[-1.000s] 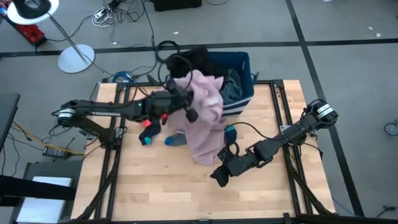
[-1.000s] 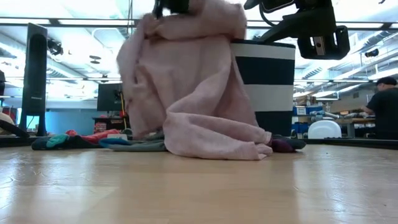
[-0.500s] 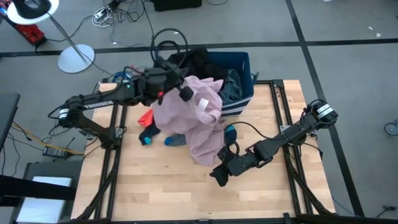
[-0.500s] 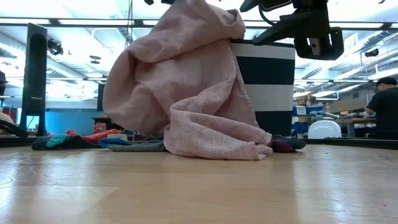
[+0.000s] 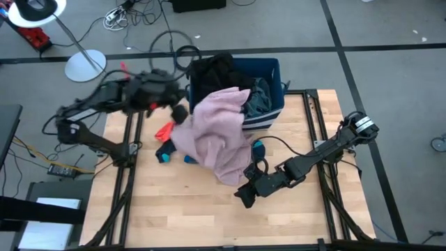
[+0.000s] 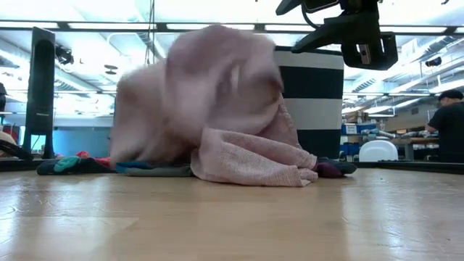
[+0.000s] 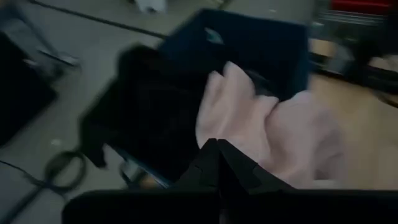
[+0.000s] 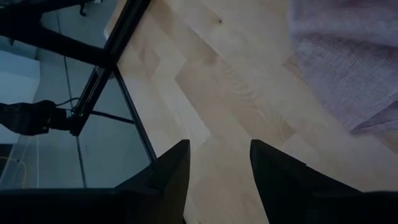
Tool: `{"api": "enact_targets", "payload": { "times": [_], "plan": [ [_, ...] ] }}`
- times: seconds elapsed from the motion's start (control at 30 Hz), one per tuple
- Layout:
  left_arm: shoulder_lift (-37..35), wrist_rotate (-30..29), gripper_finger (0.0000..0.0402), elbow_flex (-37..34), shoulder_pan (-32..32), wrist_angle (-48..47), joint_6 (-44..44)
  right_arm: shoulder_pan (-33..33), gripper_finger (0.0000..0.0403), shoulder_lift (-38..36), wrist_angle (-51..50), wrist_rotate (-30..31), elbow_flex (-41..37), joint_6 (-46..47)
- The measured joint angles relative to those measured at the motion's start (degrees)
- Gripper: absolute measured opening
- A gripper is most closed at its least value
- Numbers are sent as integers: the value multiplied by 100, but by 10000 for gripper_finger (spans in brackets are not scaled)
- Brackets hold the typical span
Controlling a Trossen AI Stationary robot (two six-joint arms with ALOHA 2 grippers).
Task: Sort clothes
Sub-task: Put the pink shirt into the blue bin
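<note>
High view, pink garment (image 5: 214,136): large and soft, draped from the rim of the dark blue bin (image 5: 276,70) down onto the table (image 5: 174,209), its lower folds heaped near the table's middle.
High view, other clothes: black garment (image 5: 216,70) hanging over the bin's left rim; teal-grey piece (image 5: 259,97) inside the bin; red-orange piece (image 5: 164,130) and small blue socks (image 5: 166,152) on the table just beside the pink heap.
Left gripper (image 5: 180,113): raised beside the bin's left side, blurred; left wrist view shows the two fingers closed together with nothing between them, the pink cloth lying free beyond.
Right gripper (image 5: 245,196): near the pink heap's lower edge, apart from it; right wrist view shows fingers (image 8: 168,171) spread, nothing held, bare wood between them.
Handling, judged: light, limp, non-fragile; it will sag and trail from any single hold and may drag the socks. A bunched fold or the edge on the bin rim looks the best place to pinch.
Low view, adds: height of the pink pile against the striped bin wall (image 6: 315,94); maroon piece (image 6: 328,169) at the pile's foot; a person (image 6: 444,130) far behind.
Low view, lacks: the bin's contents and the left gripper.
Wrist views, add: how the fingers stand, which the high view leaves unclear.
</note>
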Motion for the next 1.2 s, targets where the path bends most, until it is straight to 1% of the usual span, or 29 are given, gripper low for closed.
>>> {"api": "enact_targets", "payload": {
  "times": [0.1, 0.2, 0.27, 0.33, 0.43, 0.57, 0.67, 0.83, 0.9, 0.97, 1.03, 1.1, 1.2],
  "plan": [
    [-376, 44, 0, 1, -444, -433, -592, 0, 169, 0, 4, 2, 0, 0],
    [-602, 46, 0, -39, -952, -889, -1433, 0, 169, 0, 3, 11, 0, 0],
    [-703, 176, 2, -211, -1265, -975, -1883, -12, 169, 0, 3, 15, 0, -2],
    [-699, 406, 7, -423, -1498, -905, -2083, -29, 169, 0, 2, 15, 0, -1],
    [-659, 590, 16, -798, -1693, -770, -2412, -72, 169, 0, 4, 15, 0, -6],
    [-642, 720, 38, -1322, -1742, -685, -2934, -116, 169, 0, 16, 17, 0, -33],
    [-640, 872, 72, -1818, -1750, -484, -3111, -122, 169, 0, 79, 17, 0, -33],
    [-647, 1238, 145, -2591, -1818, -382, -3343, -122, 169, 0, 104, 15, 0, -24],
    [-601, 1386, 167, -2928, -1863, -250, -3425, -120, 169, 0, 104, 15, 0, -4],
    [-565, 1494, 181, -3339, -1979, 72, -3531, -116, 169, 0, 114, 15, 0, 12],
    [-562, 1451, 187, -3745, -2098, 526, -3414, -116, 169, 0, 113, 12, 0, 18],
    [-567, 1237, 187, -4090, -2146, 1013, -3248, -116, 169, 0, 117, -9, 0, 30],
    [-522, 655, 188, -4551, -2137, 1475, -3097, -108, 169, 0, 119, -19, 0, 99]
  ]
}}
